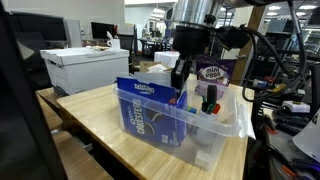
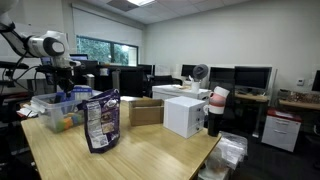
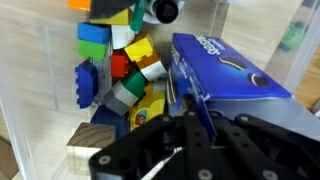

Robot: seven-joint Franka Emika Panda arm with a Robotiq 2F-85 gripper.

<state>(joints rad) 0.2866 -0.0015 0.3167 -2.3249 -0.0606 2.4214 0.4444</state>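
My claw (image 3: 190, 128) is near the rim of the clear plastic bin (image 1: 236, 124) that stands on the wooden worktop (image 1: 88, 108), and its jaws are drawn nearly together. In the wrist view the fingertips nearly meet right at the near edge of the blue box (image 3: 228, 72), which lies tilted at about one o'clock from them. I cannot tell whether a sliver of that cardboard edge is pinched between them or whether they only rest against it. In an exterior view the same box leans against the front wall of the bin, with the arm coming down just behind it. At ten o'clock from my claw sits a heap of coloured toy blocks (image 3: 120, 65), and a plain wooden block (image 3: 90, 142) lies close by at about nine o'clock. None of these blocks touch me as far as I can see. I judge the step in hand to be the grasp itself, made high up near the bin's rim at the box's edge, with nothing lifted clear yet. Any next move calls first for finding out whether the hold is real. A thin edge in nearly closed jaws can slip, and the box is long enough to swing or catch on the bin wall. A straight, slow rise at twelve o'clock would suit, keeping off the blocks. Beyond the bin a purple bag (image 1: 213, 72) stands at the far side and a white box (image 1: 85, 68) rests well apart.
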